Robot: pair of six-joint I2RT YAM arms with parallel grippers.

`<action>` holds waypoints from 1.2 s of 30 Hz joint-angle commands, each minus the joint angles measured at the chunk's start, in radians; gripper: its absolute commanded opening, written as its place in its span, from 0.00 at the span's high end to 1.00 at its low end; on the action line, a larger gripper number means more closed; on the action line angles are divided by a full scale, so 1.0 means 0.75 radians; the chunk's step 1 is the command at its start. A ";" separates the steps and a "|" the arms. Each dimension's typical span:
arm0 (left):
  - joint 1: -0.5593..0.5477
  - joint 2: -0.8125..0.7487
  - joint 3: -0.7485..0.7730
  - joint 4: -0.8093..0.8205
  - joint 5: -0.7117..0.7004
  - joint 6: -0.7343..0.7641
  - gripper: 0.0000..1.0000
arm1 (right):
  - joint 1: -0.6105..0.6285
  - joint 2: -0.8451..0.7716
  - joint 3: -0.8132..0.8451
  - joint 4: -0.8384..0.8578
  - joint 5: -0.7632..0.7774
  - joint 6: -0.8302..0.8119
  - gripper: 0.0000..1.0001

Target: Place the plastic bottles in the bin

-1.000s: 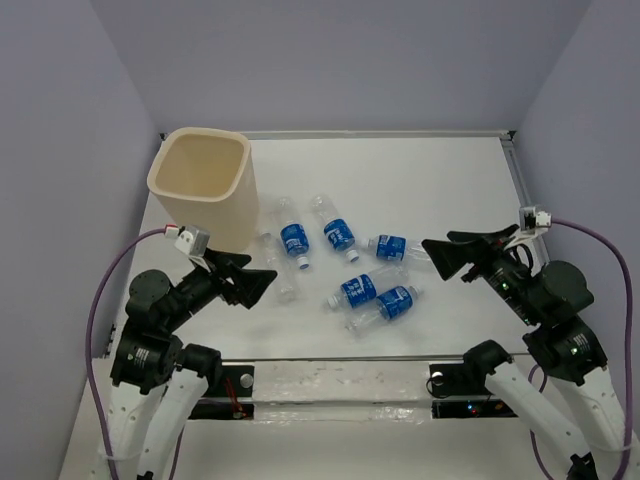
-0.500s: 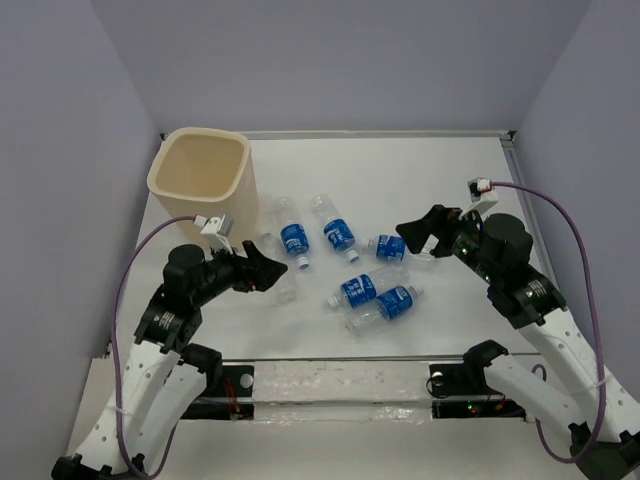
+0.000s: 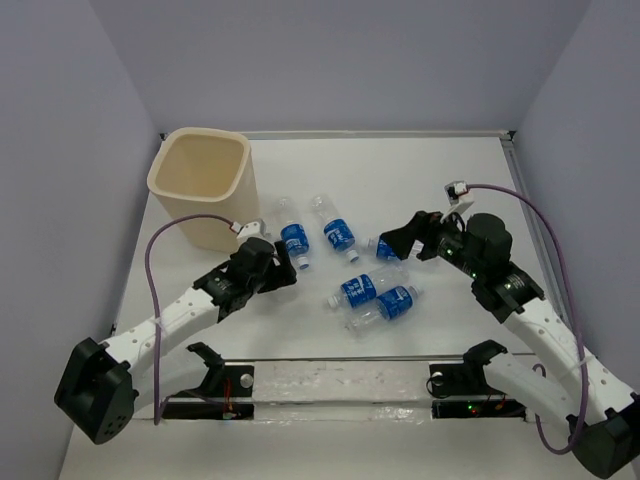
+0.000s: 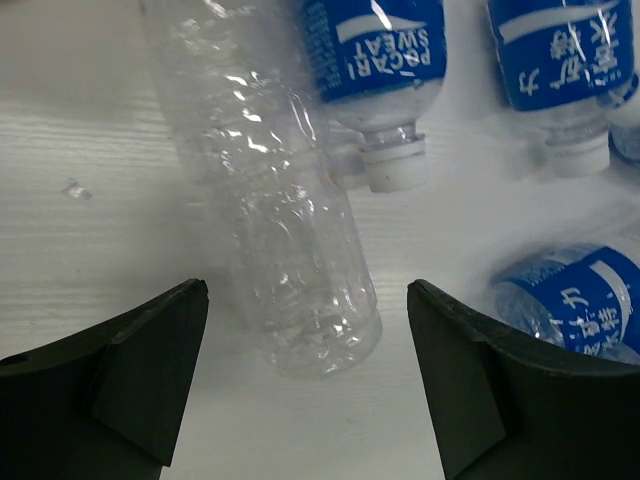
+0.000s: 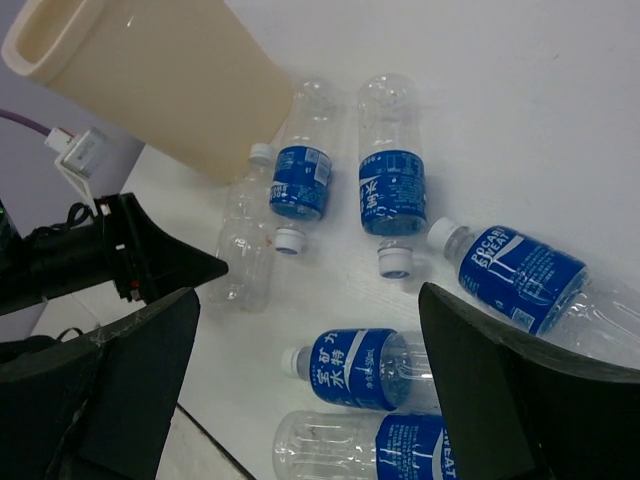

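Observation:
Several clear plastic bottles lie in a cluster mid-table; most have blue labels, such as one (image 3: 293, 238) and another (image 3: 357, 290). One unlabelled clear bottle (image 4: 270, 200) lies just ahead of my left gripper (image 4: 305, 300), its base level with the open fingertips. The cream-beige bin (image 3: 200, 185) stands upright at the back left, just beyond that gripper (image 3: 283, 268). My right gripper (image 3: 400, 238) is open and empty, hovering above the right side of the cluster. Its wrist view looks down between its fingers (image 5: 310, 310) on a blue-labelled bottle (image 5: 360, 368).
The table's near edge (image 3: 340, 360) runs just in front of the bottles. The bin's side (image 5: 150, 80) and my left gripper (image 5: 190, 265) show in the right wrist view. White table lies behind and to the right of the cluster.
Both arms have reached in from the near edge towards the bottles. The left gripper has come down to the clear bottle. The right gripper has moved left over the cluster.

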 commanded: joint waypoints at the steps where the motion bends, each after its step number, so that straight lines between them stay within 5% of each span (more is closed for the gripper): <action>1: -0.005 -0.029 0.010 0.107 -0.336 -0.103 0.10 | 0.008 0.038 -0.024 0.113 -0.144 -0.023 0.05; 13: -0.003 0.392 0.051 0.323 -0.419 -0.019 0.08 | 0.008 0.064 -0.063 0.133 -0.200 -0.042 0.05; 17: -0.001 0.433 0.065 0.356 -0.455 -0.013 0.21 | 0.008 0.095 -0.065 0.156 -0.240 -0.017 0.05; 19: -0.001 0.403 0.059 0.354 -0.431 -0.019 0.37 | 0.008 0.107 -0.069 0.168 -0.243 -0.011 0.05; 24: -0.003 0.207 -0.002 0.271 -0.341 -0.021 0.52 | 0.008 0.201 -0.055 0.188 -0.243 -0.015 0.06; 31: -0.061 -0.353 0.181 0.040 -0.112 0.064 0.57 | 0.065 0.616 0.225 0.113 -0.151 -0.179 0.00; 36: -0.061 -0.452 0.459 0.013 -0.279 0.218 0.57 | 0.090 0.970 0.540 0.033 -0.077 -0.287 0.00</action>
